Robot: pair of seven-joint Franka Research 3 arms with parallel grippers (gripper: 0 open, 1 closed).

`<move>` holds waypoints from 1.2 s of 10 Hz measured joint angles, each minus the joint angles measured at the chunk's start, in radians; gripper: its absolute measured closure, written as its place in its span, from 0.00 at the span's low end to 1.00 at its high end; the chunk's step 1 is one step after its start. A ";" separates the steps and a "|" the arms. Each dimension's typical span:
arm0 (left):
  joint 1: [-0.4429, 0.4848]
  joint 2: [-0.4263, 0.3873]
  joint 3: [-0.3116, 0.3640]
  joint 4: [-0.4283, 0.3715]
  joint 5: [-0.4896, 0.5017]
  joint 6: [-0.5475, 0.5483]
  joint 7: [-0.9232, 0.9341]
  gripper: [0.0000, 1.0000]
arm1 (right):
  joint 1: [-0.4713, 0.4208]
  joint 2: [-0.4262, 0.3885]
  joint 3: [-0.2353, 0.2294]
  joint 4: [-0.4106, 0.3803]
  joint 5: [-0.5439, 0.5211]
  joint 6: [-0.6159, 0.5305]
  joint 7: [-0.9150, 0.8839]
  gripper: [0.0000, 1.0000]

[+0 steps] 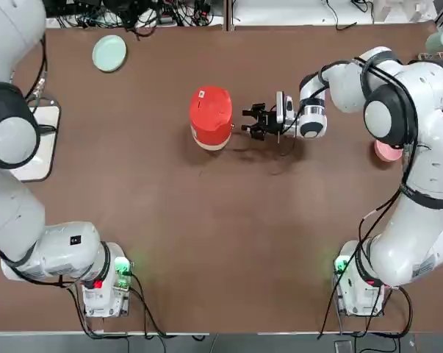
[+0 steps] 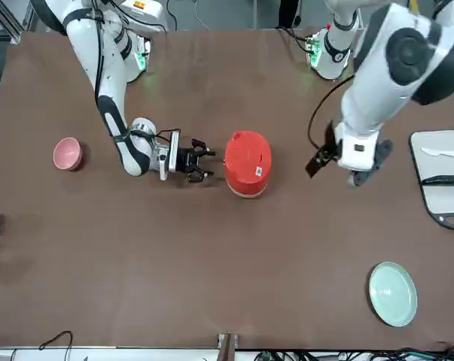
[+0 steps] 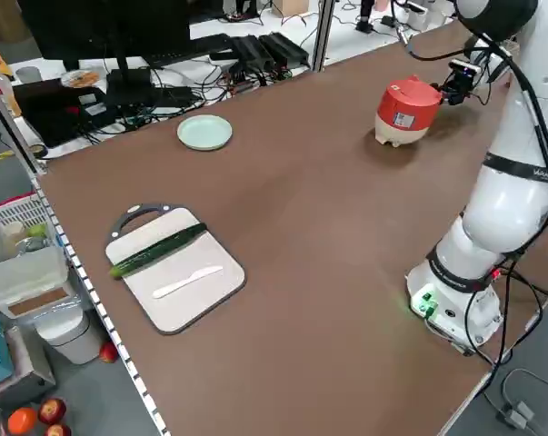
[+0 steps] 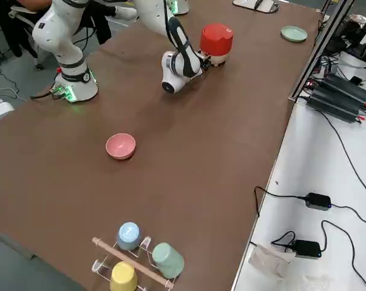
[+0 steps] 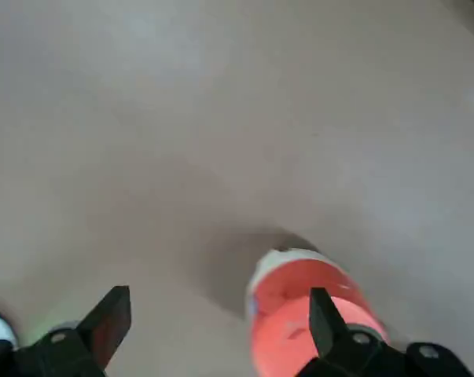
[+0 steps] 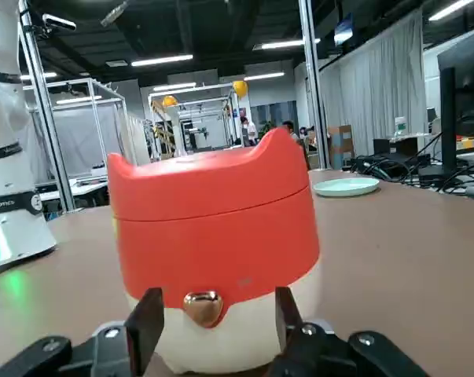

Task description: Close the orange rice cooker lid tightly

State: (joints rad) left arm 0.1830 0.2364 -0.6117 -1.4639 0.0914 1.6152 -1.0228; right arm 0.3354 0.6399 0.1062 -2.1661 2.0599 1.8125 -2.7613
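Note:
The orange rice cooker point(image 1: 211, 118) stands mid-table with the lid point(image 1: 211, 107) down on its body; the seam looks even in the right wrist view. My right gripper point(image 1: 252, 122) lies low and level just to the cooker's right, open, its fingers point(image 6: 145, 323) standing either side of the brass latch button point(image 6: 203, 305) and a little short of it. My left gripper point(image 2: 351, 169) hangs high over the table on the cooker's left, open and holding nothing. It sees the cooker point(image 5: 307, 322) below.
A pale green plate point(image 1: 109, 53) lies at the far left. A pink bowl point(image 2: 67, 153) sits beyond the right arm. A cutting board point(image 3: 174, 266) with a cucumber and a knife lies at the left edge. A cup rack point(image 4: 134, 254) stands at the far right.

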 joint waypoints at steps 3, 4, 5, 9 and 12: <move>0.116 -0.050 0.017 -0.004 0.000 -0.069 0.272 0.00 | 0.003 0.004 -0.001 -0.001 0.019 0.000 -0.013 0.34; 0.107 -0.060 0.074 -0.005 -0.002 -0.076 0.378 0.00 | 0.004 0.011 -0.001 0.000 0.025 0.000 -0.020 0.34; 0.070 -0.068 0.157 -0.005 -0.005 -0.077 0.493 0.00 | 0.007 0.017 -0.001 0.001 0.043 0.000 -0.026 0.34; -0.061 -0.097 0.361 -0.005 -0.023 -0.074 0.867 0.00 | 0.035 0.029 -0.002 0.012 0.087 0.002 -0.037 0.34; -0.218 -0.129 0.599 -0.005 -0.102 -0.074 1.062 0.00 | 0.041 0.042 -0.004 0.018 0.105 0.003 -0.039 0.33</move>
State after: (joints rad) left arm -0.0352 0.1073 -0.0125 -1.4690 -0.0101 1.5412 0.0396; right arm 0.3763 0.6823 0.1025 -2.1483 2.1644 1.8155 -2.8004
